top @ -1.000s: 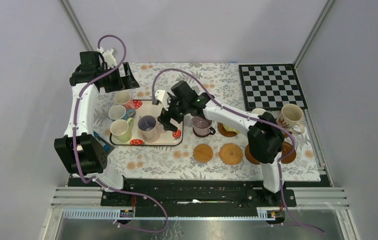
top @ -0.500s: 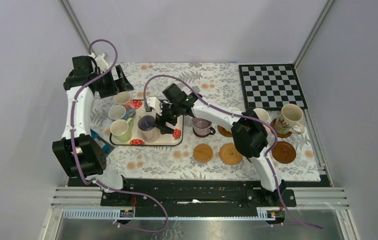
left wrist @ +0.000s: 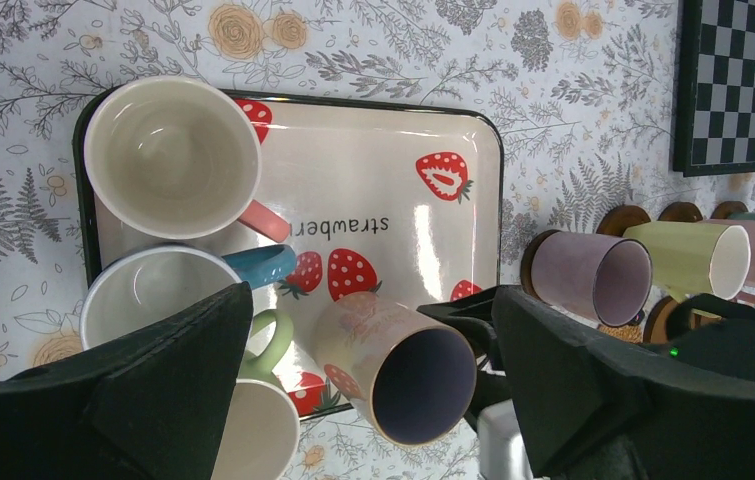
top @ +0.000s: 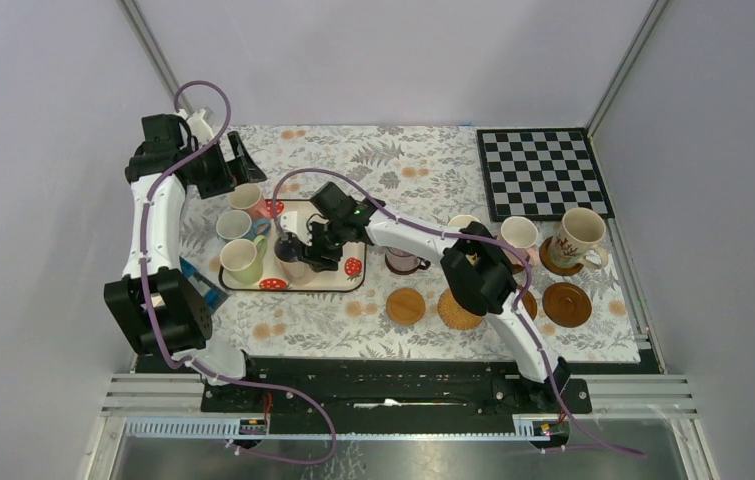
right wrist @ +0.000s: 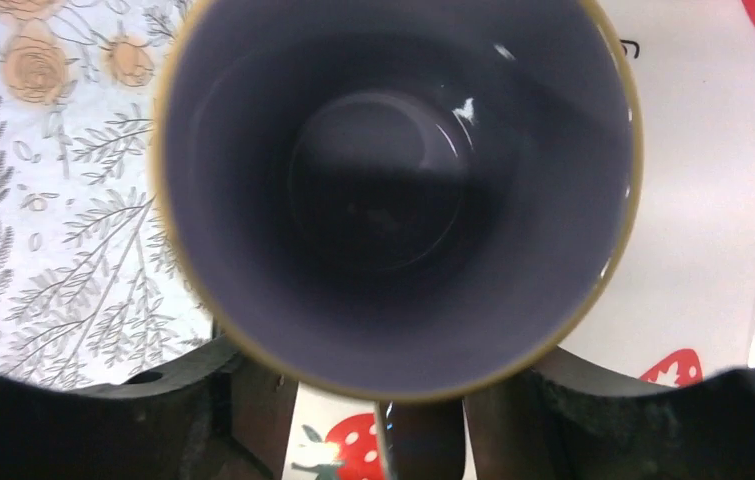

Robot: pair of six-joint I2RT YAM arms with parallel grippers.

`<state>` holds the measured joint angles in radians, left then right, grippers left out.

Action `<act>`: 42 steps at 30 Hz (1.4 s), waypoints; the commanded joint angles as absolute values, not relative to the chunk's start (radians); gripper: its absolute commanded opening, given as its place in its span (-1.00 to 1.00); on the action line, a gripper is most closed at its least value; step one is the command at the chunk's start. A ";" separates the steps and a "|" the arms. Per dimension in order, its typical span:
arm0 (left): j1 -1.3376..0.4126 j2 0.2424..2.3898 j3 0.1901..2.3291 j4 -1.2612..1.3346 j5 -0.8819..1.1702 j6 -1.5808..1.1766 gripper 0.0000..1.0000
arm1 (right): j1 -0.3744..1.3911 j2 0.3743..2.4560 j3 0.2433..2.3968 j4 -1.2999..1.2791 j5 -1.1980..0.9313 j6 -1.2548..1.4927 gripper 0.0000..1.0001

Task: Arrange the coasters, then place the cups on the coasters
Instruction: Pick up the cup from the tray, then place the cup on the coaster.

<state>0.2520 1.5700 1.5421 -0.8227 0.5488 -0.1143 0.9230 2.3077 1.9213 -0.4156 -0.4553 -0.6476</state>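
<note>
Though contact cannot be told, the right hand (right wrist: 381, 400) straddles the upright purple-lined cup (right wrist: 393, 190) on the tray (left wrist: 393, 170), from its right side; the left hand (left wrist: 371, 310) hangs wide open, farther off.

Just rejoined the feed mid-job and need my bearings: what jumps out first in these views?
The right arm's fingers flank a purple-lined mug on the strawberry tray, left of centre; a firm grip can't be confirmed. The left fingers hang wide open above that tray. Near the front edge, a light coaster and a dark coaster lie bare.
</note>
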 commanded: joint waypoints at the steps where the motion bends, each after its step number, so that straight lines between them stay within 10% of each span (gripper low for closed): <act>1: 0.261 1.529 1.533 -0.779 0.579 -0.132 0.98 | 0.932 2.343 1.997 -0.440 -0.429 -0.676 0.12; 13: 0.263 1.536 1.499 -0.737 0.599 -0.142 0.98 | 0.931 2.211 1.858 -0.284 -0.424 -0.649 -1.00; 29: 0.263 1.563 1.503 -0.672 0.641 -0.152 0.98 | 0.840 1.879 1.652 0.058 -0.460 -0.358 -1.00; 42: 0.186 1.584 1.491 -0.649 0.628 -0.091 0.98 | 0.563 1.469 1.460 -0.231 -0.477 -0.326 -1.00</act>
<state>0.2321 1.5856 1.4952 -0.7040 0.6235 -0.1272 0.6369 1.6444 1.5208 -0.1944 -0.4385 -0.3317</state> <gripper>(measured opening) 0.986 0.304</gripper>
